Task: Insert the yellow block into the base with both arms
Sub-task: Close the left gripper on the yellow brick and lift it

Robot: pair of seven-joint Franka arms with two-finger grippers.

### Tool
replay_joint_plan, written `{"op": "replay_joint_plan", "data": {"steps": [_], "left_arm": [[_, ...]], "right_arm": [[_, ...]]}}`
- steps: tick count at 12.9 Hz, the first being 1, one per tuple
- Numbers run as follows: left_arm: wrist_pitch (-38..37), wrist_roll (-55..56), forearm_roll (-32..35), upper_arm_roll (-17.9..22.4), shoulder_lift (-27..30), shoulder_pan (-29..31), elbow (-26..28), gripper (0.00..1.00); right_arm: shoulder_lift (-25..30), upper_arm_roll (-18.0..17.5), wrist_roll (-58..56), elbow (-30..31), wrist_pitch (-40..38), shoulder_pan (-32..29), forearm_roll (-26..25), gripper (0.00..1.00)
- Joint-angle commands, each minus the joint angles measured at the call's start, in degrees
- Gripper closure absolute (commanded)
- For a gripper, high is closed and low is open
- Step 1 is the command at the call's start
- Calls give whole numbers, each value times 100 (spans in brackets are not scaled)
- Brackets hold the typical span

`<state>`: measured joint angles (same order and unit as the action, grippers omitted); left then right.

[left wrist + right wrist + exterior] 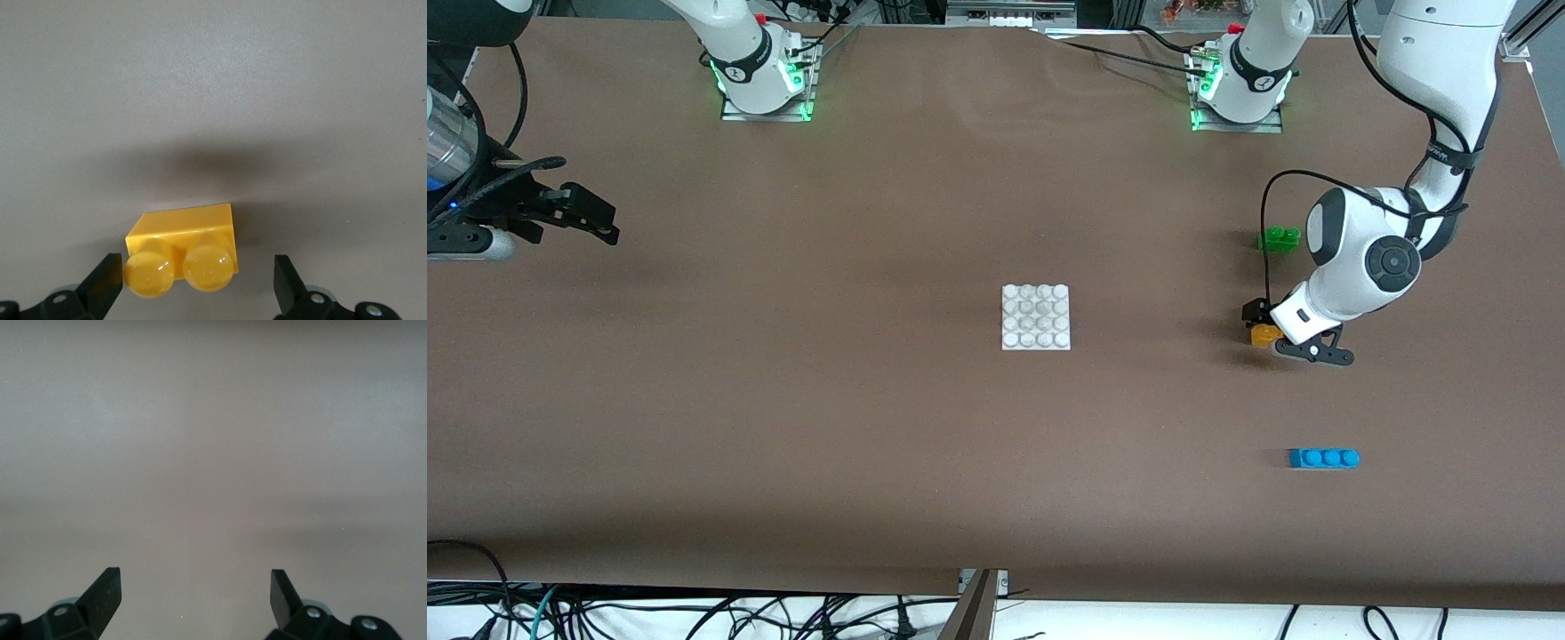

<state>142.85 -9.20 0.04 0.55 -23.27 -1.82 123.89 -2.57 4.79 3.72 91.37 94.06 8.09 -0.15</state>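
Left arm bends down at its end of the table, left gripper (198, 283) spread wide around the yellow block (183, 250), fingers clear of it. Right gripper (195, 597) waits wide open over bare table. The base (1036, 317) sits mid-table, well apart.

The yellow block (181, 250), a small two-stud brick, sits upright on the table toward the left arm's end. The base (1036, 317), a flat white square with a 4x4 stud grid, lies mid-table, well apart
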Motion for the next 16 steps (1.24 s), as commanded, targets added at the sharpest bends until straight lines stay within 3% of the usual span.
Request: {"op": "replay_joint_plan", "data": {"steps": [1,11,12,14,15,16], "left_arm": [[217,-336,102,6,-46,111,47,0],[296,-355,58,6,-152,138,47,2],[296,-355,58,6,-152,138,47,11],[279,-329,49,6,-152,138,47,49],[261,-294,32,6,-152,138,38,62],[253,-285,14,-2,-152,138,38,68]], "right_arm": [[46,-127,6,-22,51,-124,-73,1],[20,-206,33,-57,174,-98,-55,1],[11,-206,33,-66,192,-97,-55,1],[20,-206,33,-66,183,-97,-29,1],[11,-206,50,-66,183,-106,-3,1],[3,-206,50,-66,183,-98,-3,1]]}}
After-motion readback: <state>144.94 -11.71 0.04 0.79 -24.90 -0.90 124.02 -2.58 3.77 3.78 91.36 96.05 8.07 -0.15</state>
